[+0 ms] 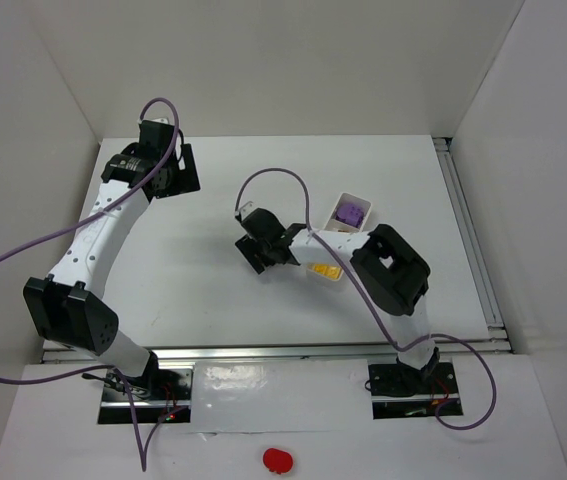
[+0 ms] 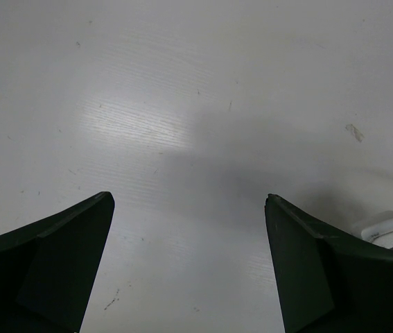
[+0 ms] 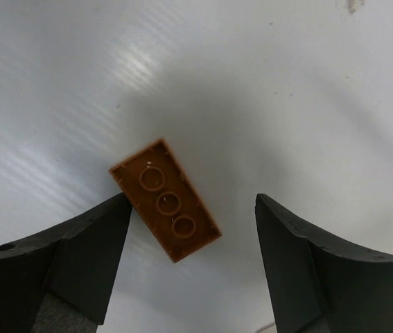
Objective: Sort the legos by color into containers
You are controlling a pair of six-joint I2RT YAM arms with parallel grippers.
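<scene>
A brown-orange lego lies underside up on the table, aslant between the open jaws of my right gripper, close to its left finger. In the top view that gripper hides this lego. The white divided tray stands just to the gripper's right, with purple legos in its far compartment and a yellow one in its near compartment. My left gripper is open and empty over bare table at the far left. A bit of my right arm shows beside that gripper's right finger.
White walls enclose the table on the left, back and right. A metal rail runs along the table's right edge. A small red blob lies in front of the arm bases. My right forearm hangs over the tray.
</scene>
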